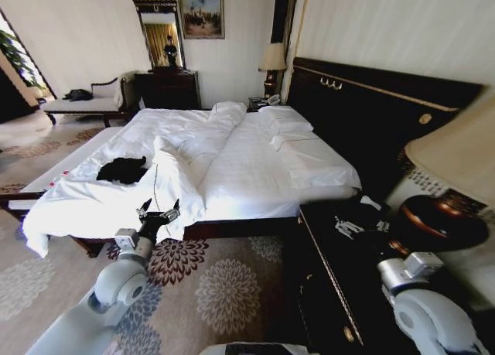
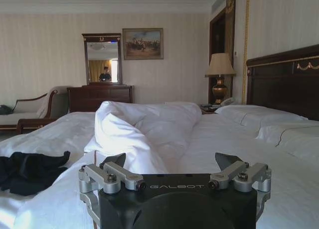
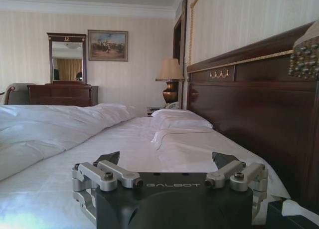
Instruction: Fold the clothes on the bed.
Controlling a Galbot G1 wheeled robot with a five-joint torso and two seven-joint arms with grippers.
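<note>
My left gripper (image 1: 158,213) hangs with fingers spread and empty at the near edge of the large white-sheeted bed (image 1: 255,169). The crumpled black soft-fabric T-shirt (image 1: 122,169) lies on the sheet beyond it, apart, beside a rumpled white duvet fold (image 2: 134,134). My right gripper (image 3: 167,161), fingers likewise spread, faces pillows by the dark wooden headboard (image 3: 249,109).

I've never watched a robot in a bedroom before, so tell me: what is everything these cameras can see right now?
T-shirt: one, black, crumpled on the bed's near left part.
Bed: one, white sheets, dark headboard.
Pillows: white, by the headboard.
Table lamps: two, cream shades, far and near bedside.
Mirror: one, dark frame, far wall.
Painting: one, beside the mirror.
Dresser: one, dark, under the mirror.
Left gripper: open, at the bed's near edge.
Right gripper: open, beside the headboard.
</note>
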